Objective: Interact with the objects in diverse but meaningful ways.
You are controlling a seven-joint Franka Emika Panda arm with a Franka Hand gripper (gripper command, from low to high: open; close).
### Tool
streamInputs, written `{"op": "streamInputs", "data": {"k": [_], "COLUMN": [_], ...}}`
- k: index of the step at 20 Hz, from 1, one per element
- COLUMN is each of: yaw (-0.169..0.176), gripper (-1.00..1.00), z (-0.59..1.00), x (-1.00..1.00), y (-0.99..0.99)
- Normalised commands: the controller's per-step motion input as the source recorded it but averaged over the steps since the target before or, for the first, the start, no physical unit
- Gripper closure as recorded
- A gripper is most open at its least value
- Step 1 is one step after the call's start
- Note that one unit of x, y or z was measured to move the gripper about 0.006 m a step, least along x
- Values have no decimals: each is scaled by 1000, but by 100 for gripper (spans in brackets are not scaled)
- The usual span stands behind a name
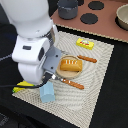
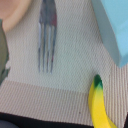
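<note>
An orange-brown toy bread loaf with pale score marks [image 1: 70, 65] sits on a round beige plate [image 1: 59, 71] near the middle of a woven, cream-striped place mat [image 1: 100, 75]. Toward the exterior view's right, a flat yellow packet with a red mark [image 1: 85, 44] lies on the mat, and a slim orange-handled utensil [image 1: 87, 59] rests between packet and loaf; another orange-handled utensil [image 1: 75, 84] lies just in front of the plate. A light blue, boxy cup [image 1: 48, 92] stands near the mat's front edge, and a strip of a yellow toy banana [image 1: 22, 89] shows under the white robot arm [image 1: 34, 40]. A dark grey pot [image 1: 68, 8] stands on the brown stovetop surface [image 1: 107, 27] behind the mat, well apart from the food. I cannot tell whether the gripper's fingers are apart or together. The wrist view adds detail: grey metal fork tines [image 2: 46, 37] flat on the weave, the banana's green tip [image 2: 98, 81], a blue cup wall [image 2: 116, 30] and the plate rim [image 2: 12, 12]. Bare mat lies open toward the exterior view's right and front-right corner.
</note>
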Motion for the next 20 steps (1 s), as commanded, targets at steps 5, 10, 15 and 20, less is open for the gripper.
{"op": "streamInputs", "data": {"k": [5, 10, 15, 20], "yaw": [0, 0, 0, 0], "gripper": [-100, -100, -100, -100], "z": [229, 76, 4, 0], "x": [774, 642, 581, 509], "y": [271, 269, 238, 213]}}
